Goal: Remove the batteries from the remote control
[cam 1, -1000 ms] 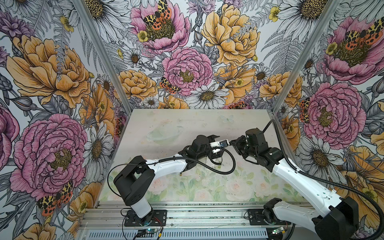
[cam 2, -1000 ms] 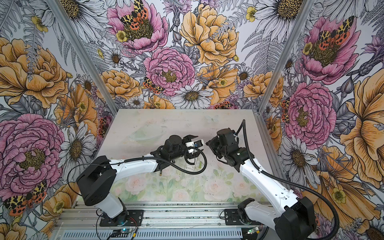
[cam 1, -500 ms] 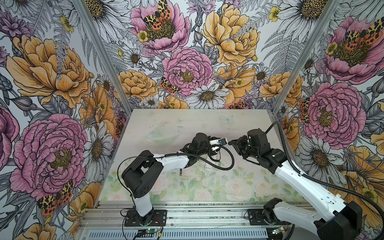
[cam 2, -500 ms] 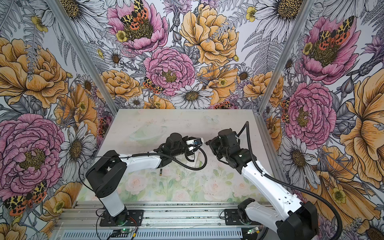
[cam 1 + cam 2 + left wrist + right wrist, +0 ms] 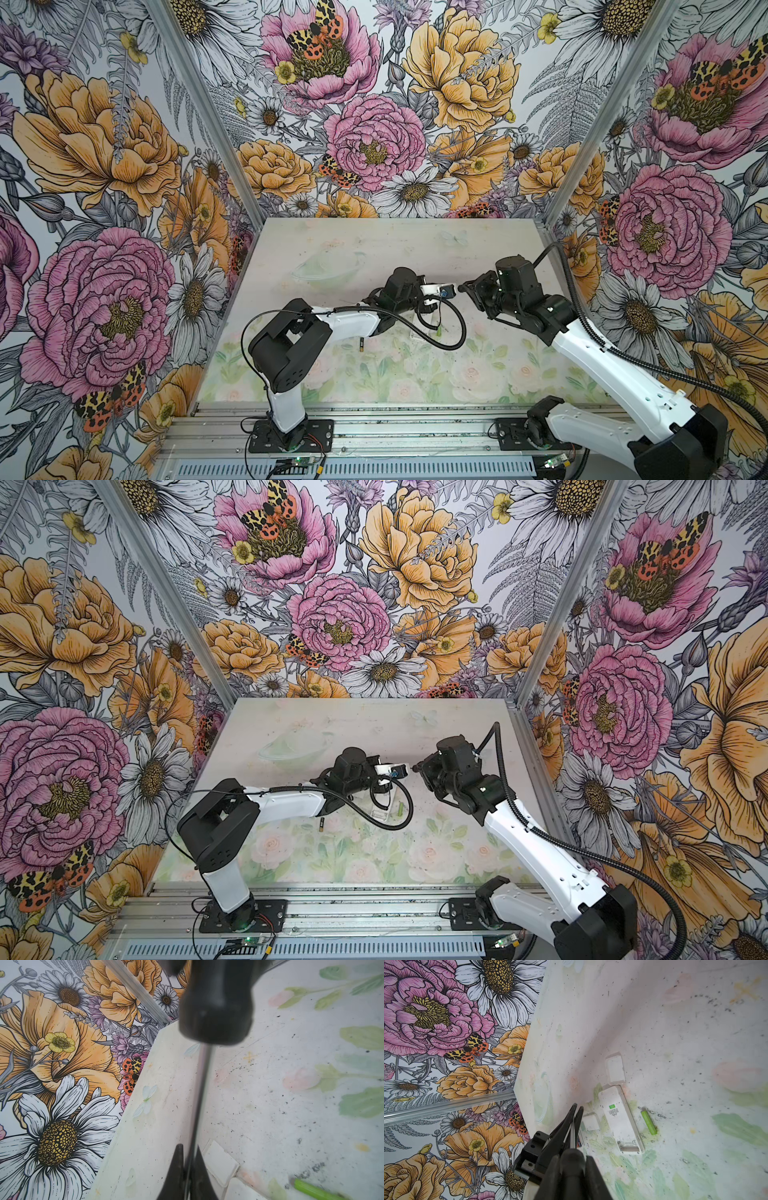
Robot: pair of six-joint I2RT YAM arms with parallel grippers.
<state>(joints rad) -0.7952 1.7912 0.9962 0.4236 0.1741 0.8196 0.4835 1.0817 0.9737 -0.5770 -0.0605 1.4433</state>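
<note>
Batteries: green battery point(image 5: 648, 1122) and black battery point(image 5: 361, 345) loose on table point(image 5: 675, 1043).
I find left gripper point(image 5: 189, 1153) pinched on screwdriver point(image 5: 205, 1055) shaft, right gripper point(image 5: 572, 1159) clamped on its handle; green battery lies just beside remote point(image 5: 620, 1120), black battery farther off.

Two matching arms out here! The left arm's smooth white plastic link point(image 5: 349, 328) sits between chunky matte-black joint housings point(image 5: 286, 353); the right arm's white plastic link point(image 5: 615, 374) shows small dark screw holes point(image 5: 648, 399). A thin ribbed black cable hose point(image 5: 441, 347) hangs off the left, a thicker ribbed black hose point(image 5: 572, 286) off the right. Flat black bolted base plate point(image 5: 320, 432) underneath. Up close, the all-black left gripper point(image 5: 577, 1107): long tapered jaws, silver rail point(image 5: 527, 1165)
</note>
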